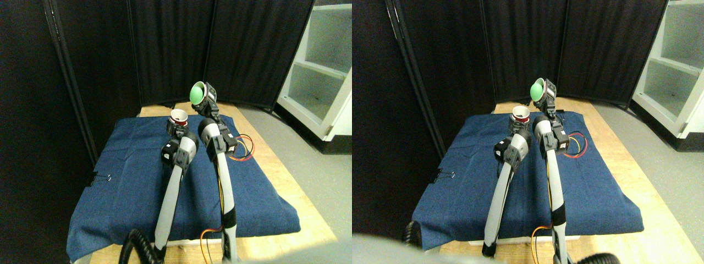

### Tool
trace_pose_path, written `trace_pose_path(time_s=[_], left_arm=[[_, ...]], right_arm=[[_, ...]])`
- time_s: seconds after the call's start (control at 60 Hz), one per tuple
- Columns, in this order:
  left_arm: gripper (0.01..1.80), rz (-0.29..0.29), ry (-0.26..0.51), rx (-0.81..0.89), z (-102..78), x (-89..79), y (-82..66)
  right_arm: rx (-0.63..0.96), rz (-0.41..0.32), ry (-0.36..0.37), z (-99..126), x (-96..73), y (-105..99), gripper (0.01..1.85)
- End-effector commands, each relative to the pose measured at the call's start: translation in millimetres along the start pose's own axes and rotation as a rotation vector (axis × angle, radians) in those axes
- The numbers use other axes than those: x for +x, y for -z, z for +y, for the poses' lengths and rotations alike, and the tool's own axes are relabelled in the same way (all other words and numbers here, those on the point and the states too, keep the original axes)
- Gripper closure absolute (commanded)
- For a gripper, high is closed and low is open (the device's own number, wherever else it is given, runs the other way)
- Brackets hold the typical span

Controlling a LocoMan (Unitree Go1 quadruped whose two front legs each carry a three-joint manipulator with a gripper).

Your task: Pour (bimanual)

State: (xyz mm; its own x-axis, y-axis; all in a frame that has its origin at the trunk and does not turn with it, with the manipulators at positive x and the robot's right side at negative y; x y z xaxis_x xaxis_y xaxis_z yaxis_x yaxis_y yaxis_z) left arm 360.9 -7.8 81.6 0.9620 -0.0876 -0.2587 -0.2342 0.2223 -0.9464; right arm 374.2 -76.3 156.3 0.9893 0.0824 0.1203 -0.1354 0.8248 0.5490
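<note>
Above the red cup [179, 116], right end effector [204, 99] holds green cup [197, 93].

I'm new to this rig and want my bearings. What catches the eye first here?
The bright green cup, raised and tipped high by the right claw. Just lower left, the left claw holds a red cup with a white inside above the blue cloth covering the table.

We count two cups, one green [197, 92] and one red [178, 116], one blue cloth [126, 181], one binder clip [99, 177]
</note>
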Motion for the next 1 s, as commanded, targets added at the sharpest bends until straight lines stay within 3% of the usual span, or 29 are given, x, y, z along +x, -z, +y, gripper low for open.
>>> trace_pose_path(time_s=[0.017, 0.35, 0.6, 1.0], left_arm=[[1.48, 0.000, 0.030, -0.008, -4.2, 0.8, -1.1], [1.48, 0.007, 0.027, -0.024, -3.1, 1.1, 2.5], [1.48, 0.017, 0.030, -0.023, -3.8, -0.1, 4.9], [1.48, 0.023, 0.040, -0.034, -4.9, -2.6, 3.7]], right_arm=[[0.004, -0.021, -0.036, 7.7, -0.6, -5.7, 1.53], [-0.065, -0.004, -0.035, 11.2, 0.2, -1.9, 1.53], [-0.189, 0.029, -0.096, 17.4, 0.8, 0.9, 1.53], [-0.269, 0.041, -0.121, 25.8, -2.4, 4.0, 1.53]])
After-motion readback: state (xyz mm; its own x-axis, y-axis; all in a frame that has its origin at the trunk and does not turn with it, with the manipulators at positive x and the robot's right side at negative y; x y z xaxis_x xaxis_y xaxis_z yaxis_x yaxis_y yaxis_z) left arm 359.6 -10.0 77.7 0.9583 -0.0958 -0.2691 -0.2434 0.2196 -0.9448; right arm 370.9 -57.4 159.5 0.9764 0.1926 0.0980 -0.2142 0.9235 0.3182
